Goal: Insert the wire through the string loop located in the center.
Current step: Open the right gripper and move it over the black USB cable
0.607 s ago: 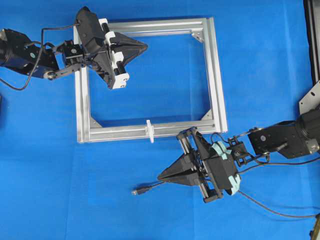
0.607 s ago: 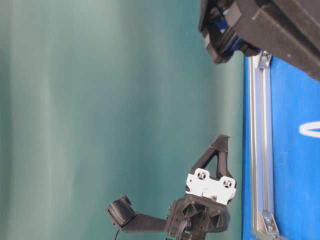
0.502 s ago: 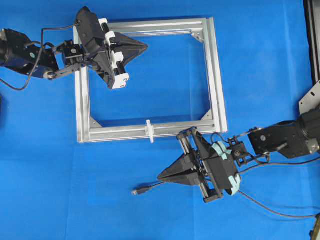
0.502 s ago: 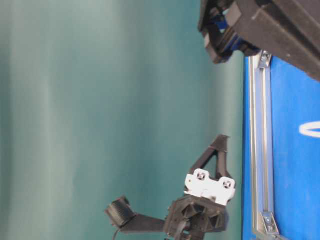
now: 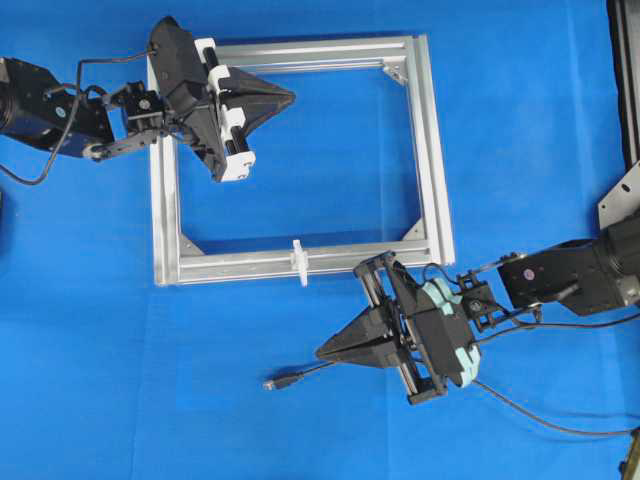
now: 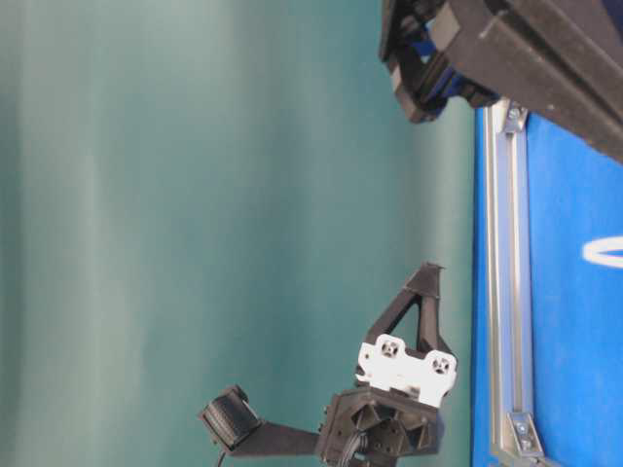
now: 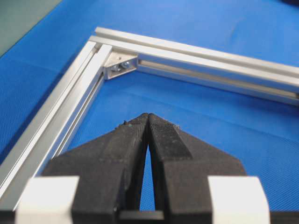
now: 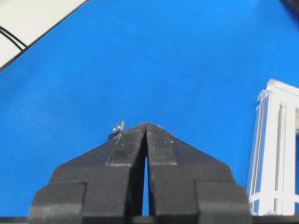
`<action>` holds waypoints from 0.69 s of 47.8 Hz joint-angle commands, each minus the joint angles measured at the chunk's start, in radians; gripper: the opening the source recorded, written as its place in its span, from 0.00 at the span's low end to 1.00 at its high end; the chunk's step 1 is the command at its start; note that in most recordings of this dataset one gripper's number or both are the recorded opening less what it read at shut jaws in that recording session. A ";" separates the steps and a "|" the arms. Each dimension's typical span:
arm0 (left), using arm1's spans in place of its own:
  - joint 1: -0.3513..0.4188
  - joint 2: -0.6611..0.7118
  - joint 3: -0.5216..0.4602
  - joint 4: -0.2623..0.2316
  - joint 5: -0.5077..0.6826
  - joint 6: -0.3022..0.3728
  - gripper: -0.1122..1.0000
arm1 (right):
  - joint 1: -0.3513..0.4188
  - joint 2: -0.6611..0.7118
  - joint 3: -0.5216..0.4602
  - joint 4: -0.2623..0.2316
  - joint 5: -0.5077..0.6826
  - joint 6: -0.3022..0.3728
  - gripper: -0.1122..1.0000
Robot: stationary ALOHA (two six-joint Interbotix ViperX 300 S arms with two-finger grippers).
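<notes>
Now: left claw [image 5: 290, 96] pressed together, empty | right claw [image 5: 320, 354] together, empty | thin black wire [image 5: 285, 379], metallic tip, on blue tabletop [image 5: 100, 380] | small white string loop [image 5: 298, 262] upright on ribbed silver frame [image 5: 435, 180] rail

We can read no text, label, brand, number or sign in any of these views. The surfaces we see carry no legible markings.
</notes>
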 commanded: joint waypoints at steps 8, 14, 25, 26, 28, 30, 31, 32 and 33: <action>0.000 -0.031 -0.006 0.003 -0.005 0.002 0.10 | 0.014 -0.031 -0.018 0.002 0.008 0.014 0.25; 0.000 -0.031 -0.006 0.003 -0.005 0.002 0.10 | 0.020 -0.031 -0.026 0.002 0.028 0.014 0.58; 0.000 -0.031 -0.006 0.003 -0.005 0.002 0.10 | 0.020 -0.029 -0.035 0.034 0.051 0.012 0.85; 0.000 -0.031 -0.006 0.003 -0.005 0.002 0.10 | 0.021 -0.028 -0.035 0.038 0.054 0.014 0.84; 0.000 -0.031 -0.006 0.003 -0.005 0.002 0.10 | 0.023 -0.026 -0.037 0.044 0.060 0.014 0.86; 0.000 -0.031 -0.006 0.003 -0.005 0.003 0.10 | 0.026 -0.017 -0.041 0.055 0.074 0.014 0.86; 0.000 -0.031 -0.006 0.003 -0.005 0.003 0.10 | 0.029 -0.014 -0.043 0.060 0.077 0.014 0.87; 0.000 -0.031 -0.006 0.003 -0.005 0.003 0.10 | 0.031 -0.008 -0.044 0.064 0.083 0.014 0.87; 0.000 -0.031 -0.006 0.003 -0.005 0.003 0.10 | 0.034 0.000 -0.048 0.071 0.086 0.014 0.87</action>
